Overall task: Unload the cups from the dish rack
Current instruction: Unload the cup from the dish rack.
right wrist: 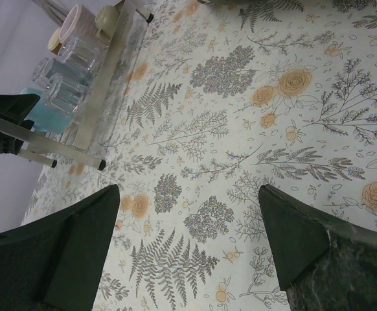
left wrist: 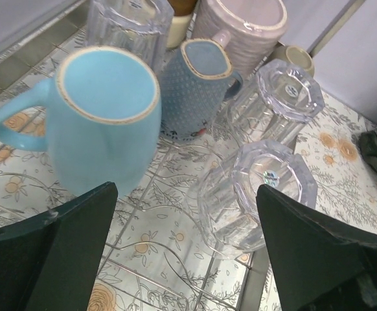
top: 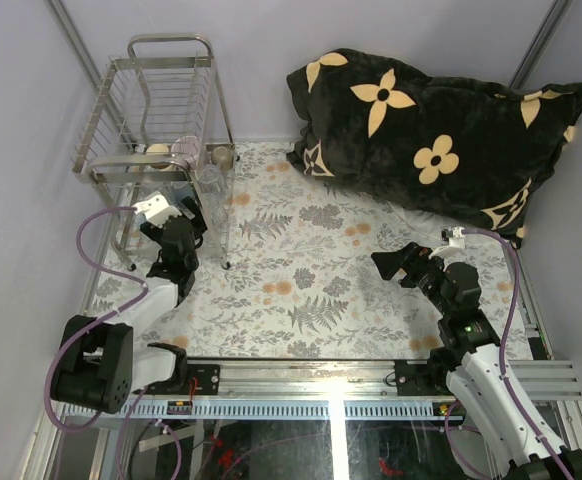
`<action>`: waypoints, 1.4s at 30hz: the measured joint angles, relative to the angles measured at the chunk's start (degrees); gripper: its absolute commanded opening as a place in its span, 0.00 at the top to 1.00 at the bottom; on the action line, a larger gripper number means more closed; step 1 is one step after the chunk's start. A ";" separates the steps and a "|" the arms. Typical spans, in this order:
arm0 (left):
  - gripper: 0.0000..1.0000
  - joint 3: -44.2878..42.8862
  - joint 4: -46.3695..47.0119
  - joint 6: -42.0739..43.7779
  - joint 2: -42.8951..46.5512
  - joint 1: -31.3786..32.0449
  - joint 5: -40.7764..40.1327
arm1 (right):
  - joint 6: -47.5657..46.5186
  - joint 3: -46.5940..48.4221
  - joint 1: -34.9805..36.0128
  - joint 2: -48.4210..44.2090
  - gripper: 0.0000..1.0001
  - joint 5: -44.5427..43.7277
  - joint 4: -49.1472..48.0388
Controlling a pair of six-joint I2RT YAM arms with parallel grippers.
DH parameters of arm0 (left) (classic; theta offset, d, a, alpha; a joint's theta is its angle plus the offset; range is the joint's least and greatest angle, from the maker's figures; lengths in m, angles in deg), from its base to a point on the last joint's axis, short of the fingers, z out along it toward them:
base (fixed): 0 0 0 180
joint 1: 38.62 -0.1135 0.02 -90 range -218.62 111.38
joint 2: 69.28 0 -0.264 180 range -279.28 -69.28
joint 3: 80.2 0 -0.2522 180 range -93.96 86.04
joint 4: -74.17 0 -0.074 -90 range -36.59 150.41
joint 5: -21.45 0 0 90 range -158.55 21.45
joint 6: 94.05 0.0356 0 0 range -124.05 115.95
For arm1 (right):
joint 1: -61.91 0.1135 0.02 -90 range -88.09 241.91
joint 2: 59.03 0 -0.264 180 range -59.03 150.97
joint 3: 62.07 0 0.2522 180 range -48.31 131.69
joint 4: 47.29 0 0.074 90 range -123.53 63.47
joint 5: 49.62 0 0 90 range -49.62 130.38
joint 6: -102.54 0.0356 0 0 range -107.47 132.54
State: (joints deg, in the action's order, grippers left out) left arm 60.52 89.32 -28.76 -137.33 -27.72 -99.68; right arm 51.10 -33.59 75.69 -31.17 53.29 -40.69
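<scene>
The light blue mug (left wrist: 104, 116) stands in the dish rack (top: 99, 125), with clear glasses (left wrist: 253, 194) beside it and a pale pink mug (left wrist: 240, 26) further in. The left pincer (left wrist: 185, 188) hangs spread wide just above the rack, gripping nothing. The right pincer (right wrist: 188, 188), also spread, hovers over the flowered worktop (right wrist: 240, 129), well apart from the rack.

Overhead view. Pale lilac-grey walls (top: 271, 70) enclose a table covered by a white tablecloth (top: 311, 300) printed with grey ferns and orange flowers. A black cushion (top: 441, 120) with cream flower motifs lies at the far right. A slanted metal pole (top: 77, 35) stands in a rear corner, and an aluminium rail (top: 301, 380) edges the near side. The light is soft and even.
</scene>
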 measured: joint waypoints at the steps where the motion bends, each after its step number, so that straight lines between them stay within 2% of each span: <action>1: 0.12 0.00 0.28 0.00 -0.44 0.00 0.70 | 0.00 0.00 0.00 0.00 0.05 0.00 -0.02; 11: 0.11 0.00 4.00 -0.15 -3.45 0.00 6.71 | 0.00 -0.02 0.00 0.02 0.05 0.00 -0.02; 23: 0.11 -0.02 7.61 -1.14 -5.90 -0.46 8.26 | 0.00 -0.02 0.00 0.55 0.05 -0.11 -0.02; 42: 0.11 0.22 1.84 -2.19 -2.84 -0.42 -4.04 | 0.00 -0.50 0.00 1.14 0.05 -0.24 -0.61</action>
State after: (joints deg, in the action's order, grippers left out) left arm 60.74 91.15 -30.94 -140.17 -28.14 -103.73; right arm 51.10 -34.09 75.69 -30.03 53.05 -41.30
